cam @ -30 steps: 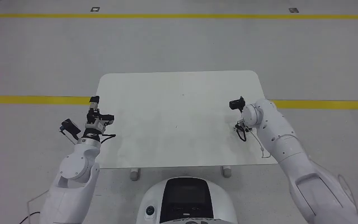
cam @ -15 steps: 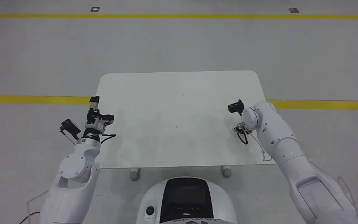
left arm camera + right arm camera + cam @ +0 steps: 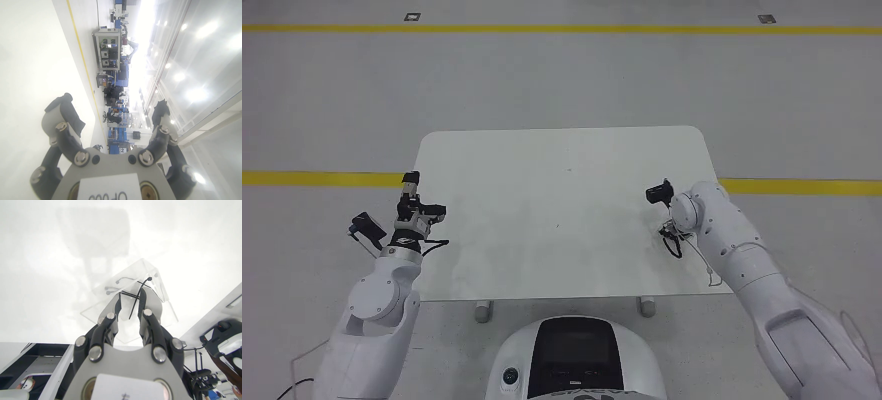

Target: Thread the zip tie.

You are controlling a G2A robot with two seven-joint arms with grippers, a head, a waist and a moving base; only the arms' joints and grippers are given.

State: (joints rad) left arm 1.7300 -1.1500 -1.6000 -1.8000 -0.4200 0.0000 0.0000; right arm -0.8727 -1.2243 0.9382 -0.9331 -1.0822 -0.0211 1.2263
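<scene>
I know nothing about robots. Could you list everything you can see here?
table: one, white, in front of the robot.
clear plastic stand: one, transparent, on the table's right part.
zip ties: at least two, black, on the stand.
floor lines: two, yellow, across the grey floor.
left gripper: one, black and grey, open, holding nothing, at the table's left edge.
right gripper: one, black and grey, partly open, over the stand, fingers either side of one zip tie.
</scene>
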